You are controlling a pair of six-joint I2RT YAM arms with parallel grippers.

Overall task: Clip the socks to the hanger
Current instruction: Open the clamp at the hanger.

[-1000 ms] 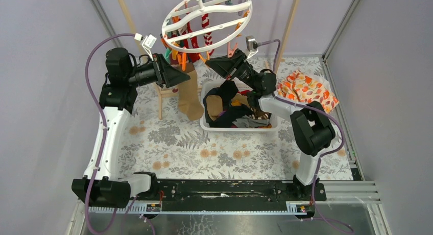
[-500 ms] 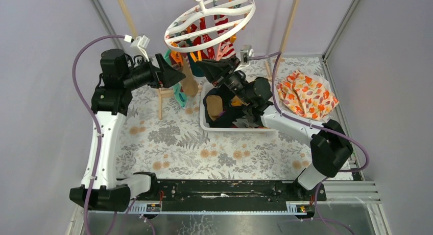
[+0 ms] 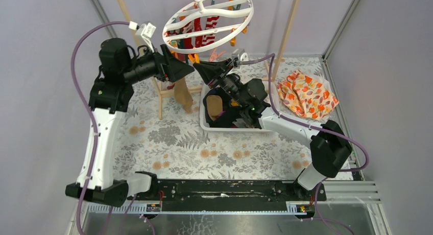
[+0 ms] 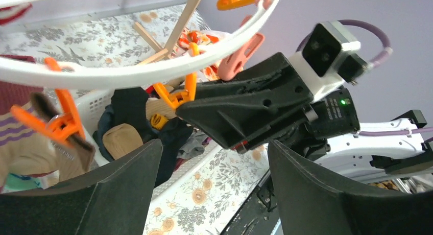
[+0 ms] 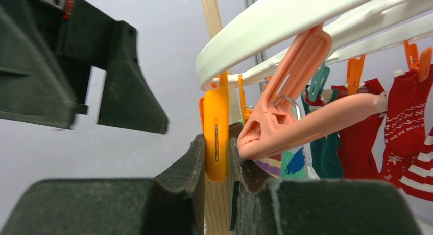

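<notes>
The white ring hanger [image 3: 224, 21] hangs at the top centre with red-and-white socks [image 3: 204, 33] clipped under it. A tan sock [image 3: 182, 94] hangs from an orange clip [image 4: 57, 126] on its left side. My right gripper [image 3: 200, 67] reaches up under the ring's near edge and is shut on another orange clip [image 5: 216, 133], next to a pink clip [image 5: 301, 117]. My left gripper [image 3: 185, 71] is open and empty just left of the right gripper [image 4: 245, 104], below the ring [image 4: 127, 74]. More socks [image 3: 224, 110] lie in the basket.
The white basket [image 3: 240, 128] stands on the floral table under the right arm. An orange-and-white patterned cloth [image 3: 306, 94] lies at the right. Wooden poles [image 3: 287, 28] stand beside and behind the hanger. Red socks [image 5: 403, 127] and a teal sock [image 5: 327, 158] hang past the clips.
My right gripper moved slightly left under the ring and is still shut on the orange clip. The hanger swung and tilted. My left arm rose slightly; the tan sock swung left.
</notes>
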